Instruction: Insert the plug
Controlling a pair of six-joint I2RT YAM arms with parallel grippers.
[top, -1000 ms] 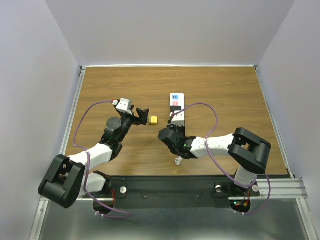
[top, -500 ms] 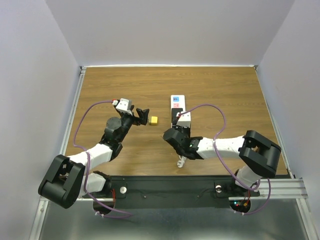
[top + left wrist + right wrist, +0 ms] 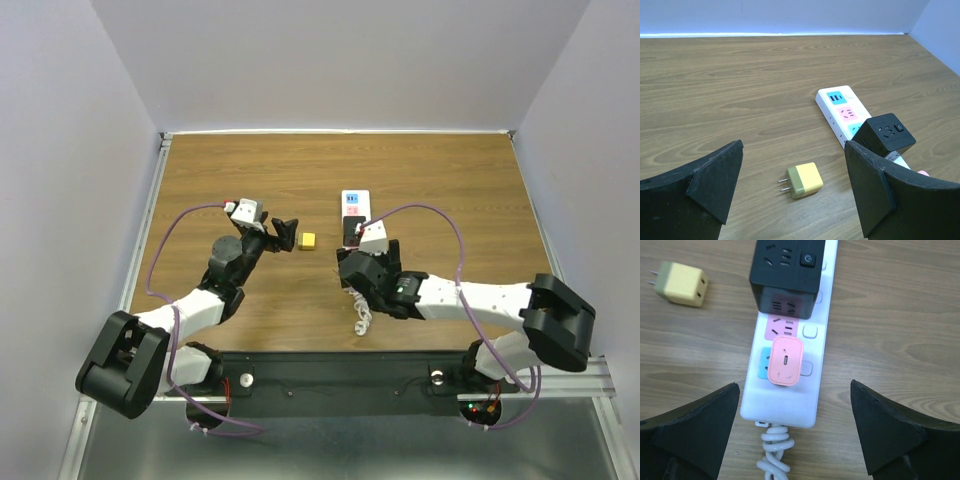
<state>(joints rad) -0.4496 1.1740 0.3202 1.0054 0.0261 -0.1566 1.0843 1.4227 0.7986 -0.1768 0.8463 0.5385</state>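
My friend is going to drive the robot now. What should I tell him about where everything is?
Left gripper: open, empty, aimed at the yellow plug, which lies loose on the table beside the power strip.
Right gripper: open, empty, above the strip.
Pink plug: in the socket nearest the cord, next to a black adapter.
Done: the pink plug looks pushed in.
Left: check that it is fully seated. The yellow plug is in no socket.
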